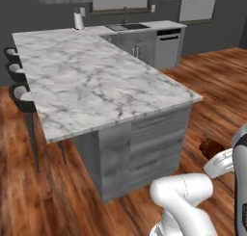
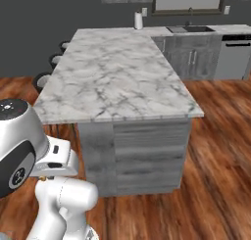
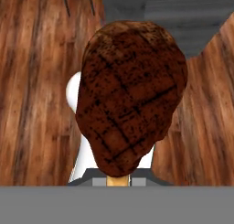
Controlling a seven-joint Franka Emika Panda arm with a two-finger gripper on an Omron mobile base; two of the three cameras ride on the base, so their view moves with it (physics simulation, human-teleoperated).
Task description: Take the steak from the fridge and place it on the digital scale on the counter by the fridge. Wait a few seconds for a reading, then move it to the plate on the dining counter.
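dining counter (image 1: pixel 96 81): ahead of the base
stools (image 1: pixel 19 85): along its left side
counter (image 1: pixel 144 27): behind it, along the back wall
steak (image 1: pixel 211 147): low, right of the dining counter's near end, above the floor (image 1: pixel 58 196)

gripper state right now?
Gripper: closed on the steak, which hangs in front of the hand camera above the wood floor; in the left base view the steak shows beside the arm.

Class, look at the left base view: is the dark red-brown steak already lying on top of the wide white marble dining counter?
No. The dark red-brown steak is beside the robot's arm, low over the wood floor, off the wide white marble dining counter.
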